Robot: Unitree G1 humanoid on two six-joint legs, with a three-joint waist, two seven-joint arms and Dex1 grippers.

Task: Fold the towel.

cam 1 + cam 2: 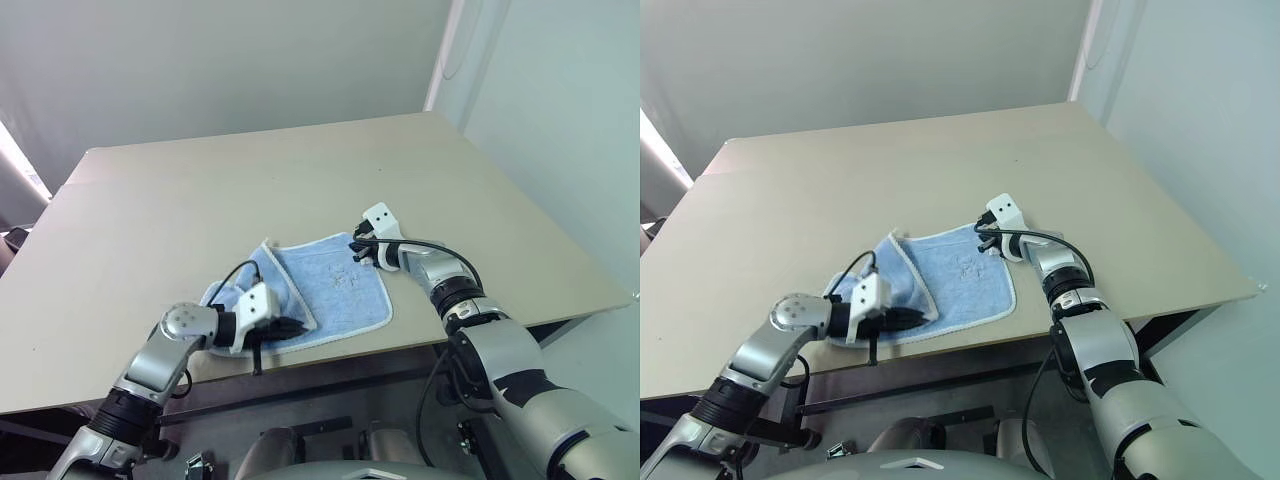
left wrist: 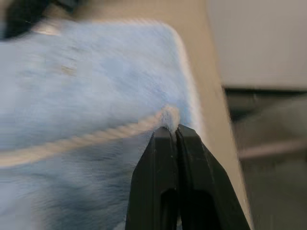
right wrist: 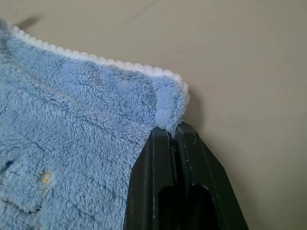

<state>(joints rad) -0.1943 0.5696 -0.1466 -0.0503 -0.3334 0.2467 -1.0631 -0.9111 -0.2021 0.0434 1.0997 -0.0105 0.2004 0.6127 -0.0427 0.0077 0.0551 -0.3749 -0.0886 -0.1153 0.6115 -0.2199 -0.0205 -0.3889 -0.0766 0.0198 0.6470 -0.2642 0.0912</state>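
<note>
The light-blue towel (image 1: 335,285) with whitish edging lies near the front edge of the tan table (image 1: 250,170). Its left part is folded over and rumpled. My left gripper (image 1: 300,326) sits at the towel's near-left side, and in the left wrist view its fingers (image 2: 163,158) are shut on a corner of the white-edged towel (image 2: 96,81). My right gripper (image 1: 358,250) is at the far right corner. In the right wrist view its fingers (image 3: 158,163) are shut on that puckered corner of the towel (image 3: 72,120).
The table's front edge (image 1: 330,352) runs just below the towel, and its right edge (image 1: 540,210) drops off beside my right arm. Bare tabletop stretches behind and to the left of the towel. A pale wall (image 1: 220,60) stands beyond the table.
</note>
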